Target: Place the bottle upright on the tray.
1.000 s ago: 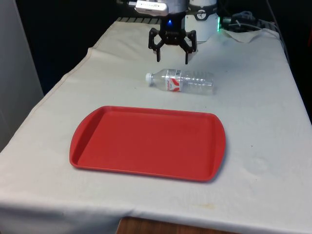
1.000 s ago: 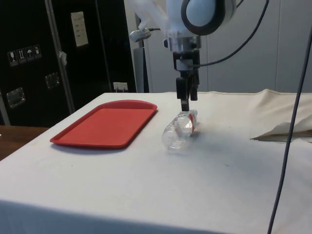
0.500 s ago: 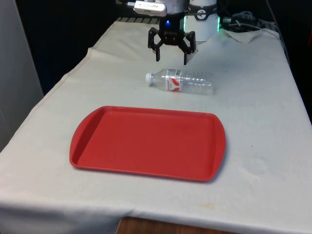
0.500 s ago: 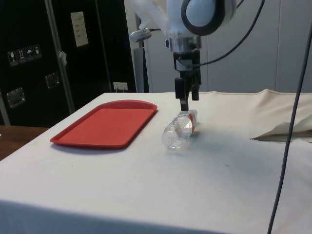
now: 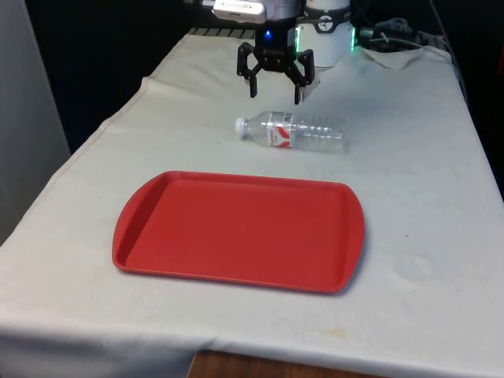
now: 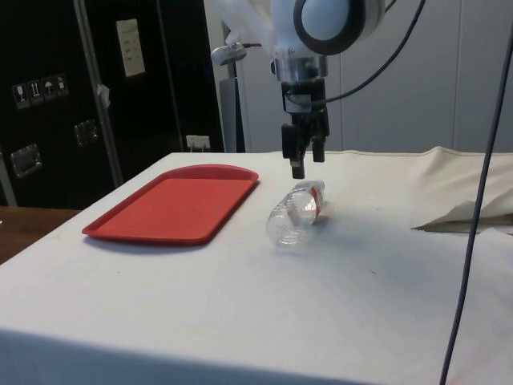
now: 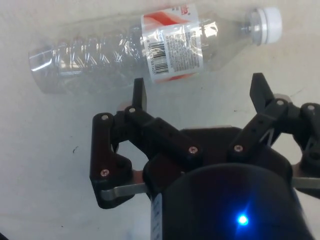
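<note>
Tray (image 5: 236, 232) sits bare on my worktop (image 5: 417, 236); bottle (image 5: 293, 131) lies on its side beyond it. My gripper (image 5: 275, 96), jaws spread, has risen slightly.

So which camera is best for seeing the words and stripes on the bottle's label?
The wrist view: the bottle lies right under the camera, so the barcode and print show. The front view shows the label as a small red and white patch, cap toward that view's left. The side view looks along the bottle from its base end.

Cloth (image 5: 425, 157) around bottle (image 5: 293, 130) open; tray (image 5: 236, 230) nearby.
</note>
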`<state>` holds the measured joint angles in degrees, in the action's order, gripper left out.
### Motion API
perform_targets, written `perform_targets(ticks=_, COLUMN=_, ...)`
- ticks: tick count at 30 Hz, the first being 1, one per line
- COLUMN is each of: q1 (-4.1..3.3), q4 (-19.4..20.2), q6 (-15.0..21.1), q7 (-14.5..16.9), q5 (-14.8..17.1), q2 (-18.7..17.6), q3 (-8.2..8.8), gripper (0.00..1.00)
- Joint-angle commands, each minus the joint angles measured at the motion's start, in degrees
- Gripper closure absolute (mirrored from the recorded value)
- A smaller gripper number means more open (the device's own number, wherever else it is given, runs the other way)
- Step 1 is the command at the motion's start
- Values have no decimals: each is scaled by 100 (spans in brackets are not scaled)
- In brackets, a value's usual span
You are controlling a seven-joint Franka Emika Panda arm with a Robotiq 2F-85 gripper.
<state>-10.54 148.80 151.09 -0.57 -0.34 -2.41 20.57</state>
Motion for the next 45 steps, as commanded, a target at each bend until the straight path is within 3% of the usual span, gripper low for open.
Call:
perform_targets(ticks=1, q1=0, q4=0, q6=0, q7=-23, q5=0, q2=0, q3=0, gripper=0)
perform_targets(ticks=17, q1=0, q4=-23, q6=-6, q7=-189, q5=0, q2=0, q3=0, gripper=0)
perform_targets(ticks=45, q1=-6, q4=-109, q6=6, q7=-1255, q5=29, q2=-132, q3=-6, gripper=0)
